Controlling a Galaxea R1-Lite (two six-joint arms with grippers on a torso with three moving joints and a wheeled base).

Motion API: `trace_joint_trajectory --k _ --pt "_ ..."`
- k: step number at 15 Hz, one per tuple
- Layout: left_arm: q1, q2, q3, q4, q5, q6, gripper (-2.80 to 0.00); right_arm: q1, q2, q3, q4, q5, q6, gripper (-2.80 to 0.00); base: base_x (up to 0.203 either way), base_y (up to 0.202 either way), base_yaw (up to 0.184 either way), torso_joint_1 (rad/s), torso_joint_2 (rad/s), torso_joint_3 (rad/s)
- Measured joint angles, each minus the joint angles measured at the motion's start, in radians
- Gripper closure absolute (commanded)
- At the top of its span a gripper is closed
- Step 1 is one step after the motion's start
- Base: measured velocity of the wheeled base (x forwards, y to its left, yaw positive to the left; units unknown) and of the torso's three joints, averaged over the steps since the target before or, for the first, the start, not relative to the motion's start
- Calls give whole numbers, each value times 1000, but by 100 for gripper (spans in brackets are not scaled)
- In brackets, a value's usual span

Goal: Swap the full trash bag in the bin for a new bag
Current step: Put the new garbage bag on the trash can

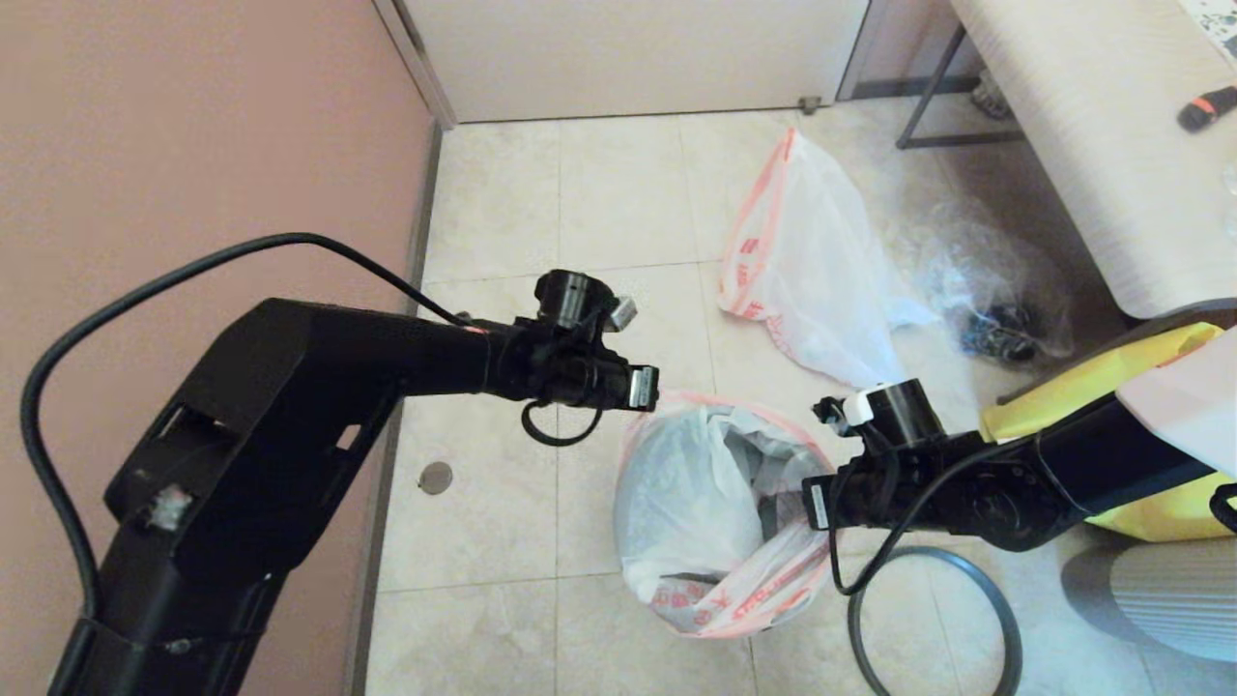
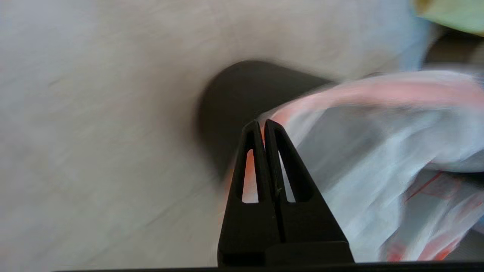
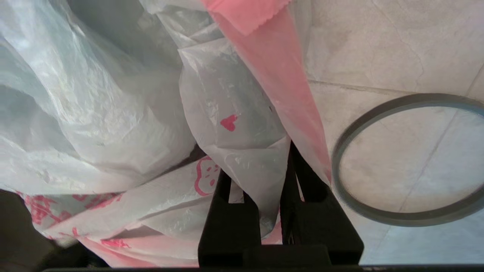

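**Seating the new liner over the bin mouth**

The new bag (image 1: 710,512) sits draped in the bin (image 2: 242,98). Right gripper (image 3: 272,166) pinches its pink edge; left gripper (image 2: 263,124), jaws pressed together, pinches it too. Advice: stretch the band evenly outward before fitting the rim ring (image 1: 976,619), on the floor beside the bin.

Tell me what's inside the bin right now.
A white bag with a pink band fills the bin, draped over its rim; the right tool grips its edge. Any contents beneath the plastic are hidden.

Head view high, downward, wrist views close, sharing the new bag (image 1: 710,503).
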Motion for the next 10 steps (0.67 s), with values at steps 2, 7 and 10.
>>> trace_joint_trajectory --k 2,7,10 --pt "19 -4 -32 110 -4 61 0 -15 2 -14 -16 19 41 0 0 0 0 0 0 0" --pt "10 -28 -42 158 -7 69 0 -52 12 -59 -29 53 137 0 0 0 0 0 0 0" --pt "-15 -76 -35 209 -2 57 0 -64 34 -70 -102 79 203 0 0 0 0 0 0 0"
